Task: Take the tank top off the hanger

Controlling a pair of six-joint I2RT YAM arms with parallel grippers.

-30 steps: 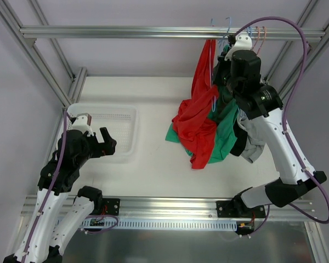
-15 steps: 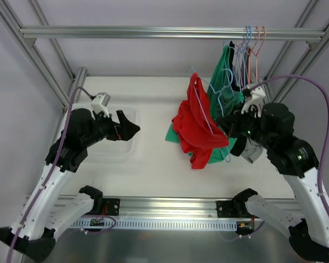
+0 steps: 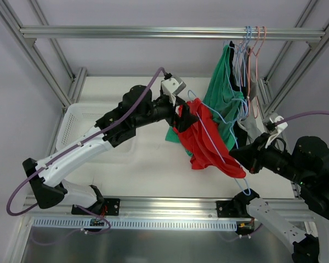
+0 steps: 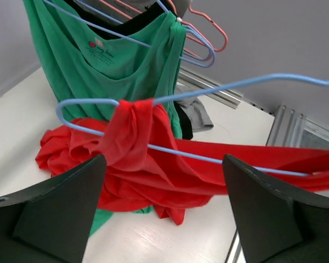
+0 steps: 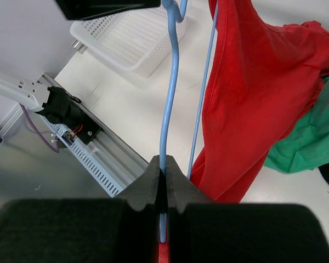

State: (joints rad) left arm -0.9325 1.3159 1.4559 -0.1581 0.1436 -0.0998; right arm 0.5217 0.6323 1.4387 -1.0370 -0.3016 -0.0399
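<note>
The red tank top (image 3: 202, 137) hung mid-frame on the blue hanger (image 5: 169, 98) pinched tight in the right gripper (image 5: 164, 164), while the left gripper (image 4: 164, 161) gaped wide by its bunched strap (image 4: 132, 125), so a hard tug might snag and yank the hanger loose.

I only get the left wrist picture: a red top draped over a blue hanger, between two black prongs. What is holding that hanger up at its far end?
Observer: The right gripper. Its own camera shows it shut on the blue hanger wire.
Operator: Is the hanger on a rail?
Observer: No. From above, it is held out over the table, apart from the rail where the other hangers hang.
Operator: Is there anywhere to drop the red top?
Observer: A white basket sits on the table's left side.
</note>
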